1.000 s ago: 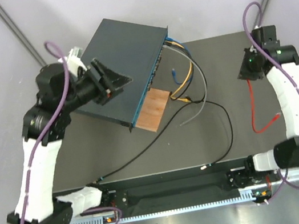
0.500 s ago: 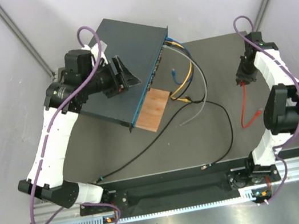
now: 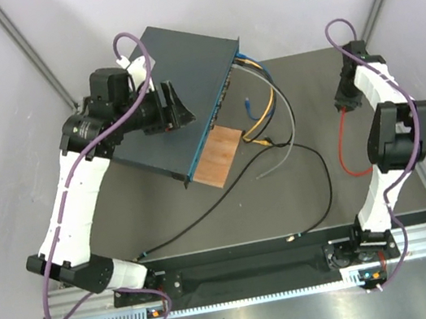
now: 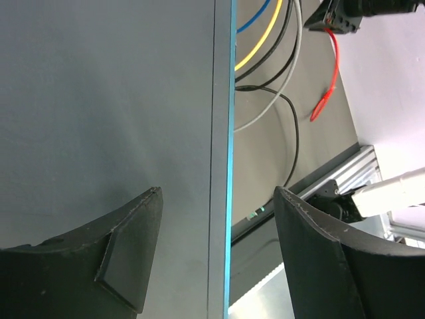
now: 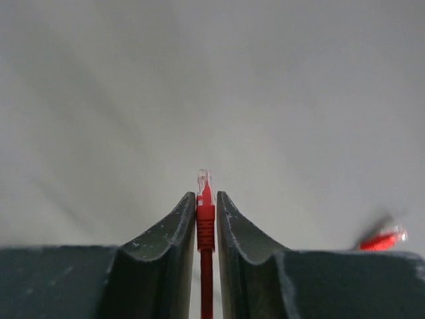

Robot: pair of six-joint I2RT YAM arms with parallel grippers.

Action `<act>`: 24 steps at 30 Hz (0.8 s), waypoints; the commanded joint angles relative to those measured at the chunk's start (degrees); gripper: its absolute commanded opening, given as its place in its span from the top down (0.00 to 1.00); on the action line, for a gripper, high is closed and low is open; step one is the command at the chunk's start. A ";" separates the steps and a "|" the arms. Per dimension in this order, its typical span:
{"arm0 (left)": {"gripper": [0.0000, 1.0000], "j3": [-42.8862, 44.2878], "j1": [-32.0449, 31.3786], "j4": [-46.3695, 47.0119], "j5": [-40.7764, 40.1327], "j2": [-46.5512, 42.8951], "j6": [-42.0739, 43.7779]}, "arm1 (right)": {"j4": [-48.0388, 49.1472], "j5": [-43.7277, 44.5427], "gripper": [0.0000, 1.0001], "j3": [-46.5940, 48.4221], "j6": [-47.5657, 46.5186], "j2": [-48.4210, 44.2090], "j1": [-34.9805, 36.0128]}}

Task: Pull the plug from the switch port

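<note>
Pinching a red cable's (image 5: 206, 279) plug (image 5: 204, 183) in right gripper (image 5: 206, 199), well apart from the switch (image 3: 175, 83); holding left gripper (image 4: 218, 194) wide above it.

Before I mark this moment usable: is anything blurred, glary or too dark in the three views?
Top external: soft, even light, no glare, and the switch is sharp. Left wrist: in focus, but the left gripper shows near-black, with little surface detail. Right wrist: the red plug pinched in the right gripper is sharp, while the grey background and a second red plug at lower right are out of focus.
</note>
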 commanded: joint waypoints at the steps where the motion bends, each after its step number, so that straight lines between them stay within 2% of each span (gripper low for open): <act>1: 0.27 3.02 0.63 0.64 0.54 1.47 3.28 | 4.53 4.53 0.79 6.12 -1.88 3.00 -0.37; 2: 0.27 3.28 0.89 0.73 0.64 1.74 3.55 | 4.09 4.71 0.75 7.01 -1.88 3.97 -0.45; 4: 0.27 3.63 1.07 1.43 1.16 2.62 3.81 | 2.68 3.84 0.55 9.29 -1.70 6.08 -0.37; 6: 0.27 5.38 1.86 1.43 2.48 4.28 4.34 | 1.19 3.66 0.39 10.79 -1.26 6.70 -0.19; 11: 0.27 9.52 2.21 -1.56 1.25 7.36 6.10 | -5.67 -1.16 0.32 20.46 0.32 4.51 2.00; 14: 0.27 9.17 2.30 -1.47 1.34 7.80 6.45 | -3.58 -11.51 0.27 22.14 4.00 -0.57 5.16; 16: 0.27 8.73 2.30 -1.56 1.08 8.15 6.36 | 2.38 -21.53 0.23 17.43 8.74 -7.07 8.33; 18: 0.27 8.38 2.30 -1.47 1.34 8.50 6.01 | 14.33 -28.91 0.20 11.28 14.52 -13.73 14.37; 20: 0.27 7.77 2.30 -1.47 1.86 8.51 5.49 | 23.80 -32.63 0.19 6.78 19.19 -17.45 17.46; 21: 0.28 7.68 2.30 -1.30 2.04 8.33 5.14 | 32.99 -34.64 0.19 4.32 25.22 -20.43 20.09; 24: 0.28 7.59 2.30 0.19 1.87 7.72 4.35 | 47.79 -34.58 0.23 -6.12 35.60 -23.61 24.05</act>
